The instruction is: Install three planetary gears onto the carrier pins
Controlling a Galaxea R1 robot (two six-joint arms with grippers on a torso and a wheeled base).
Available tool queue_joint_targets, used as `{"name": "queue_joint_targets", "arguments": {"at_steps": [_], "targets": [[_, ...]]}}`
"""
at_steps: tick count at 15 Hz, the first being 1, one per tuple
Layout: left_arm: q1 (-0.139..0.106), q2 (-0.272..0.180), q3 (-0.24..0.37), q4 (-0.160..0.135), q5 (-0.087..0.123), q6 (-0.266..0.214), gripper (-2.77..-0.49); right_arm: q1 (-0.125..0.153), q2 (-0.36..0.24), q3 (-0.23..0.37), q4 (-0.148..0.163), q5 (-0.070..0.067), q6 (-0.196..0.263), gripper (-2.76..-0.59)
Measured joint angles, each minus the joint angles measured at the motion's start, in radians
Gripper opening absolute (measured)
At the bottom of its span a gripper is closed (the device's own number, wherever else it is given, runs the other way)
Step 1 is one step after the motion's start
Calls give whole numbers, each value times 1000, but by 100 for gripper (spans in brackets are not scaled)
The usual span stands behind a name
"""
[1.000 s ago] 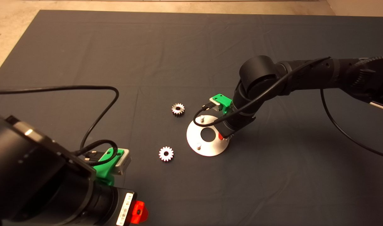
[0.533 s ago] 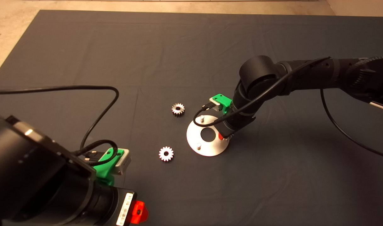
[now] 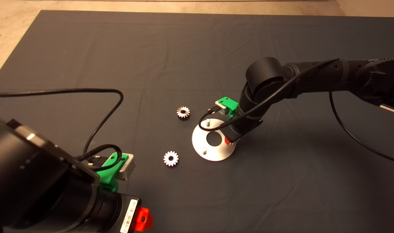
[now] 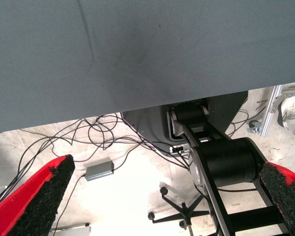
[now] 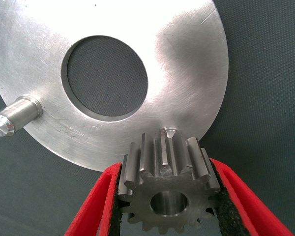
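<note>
Two gears (image 3: pixel 183 112) left of disc (image 3: pixel 216 152) — apart

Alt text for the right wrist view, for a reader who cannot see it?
The right gripper clamps a silver planetary gear between its red fingers, just above a shiny carrier disc. One carrier pin stands by the disc's central hole.

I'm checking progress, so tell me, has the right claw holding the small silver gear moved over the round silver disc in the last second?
No. The right claw sits at the same spot against the round silver disc, gripping the small silver gear.
</note>
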Motion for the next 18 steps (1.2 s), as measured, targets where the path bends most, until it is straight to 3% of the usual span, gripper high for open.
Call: {"name": "queue_joint_targets", "arguments": {"at_steps": [18], "targets": [[6,0,0,0,0,0,-50,10,1,0,-7,-5,-1,-226]]}}
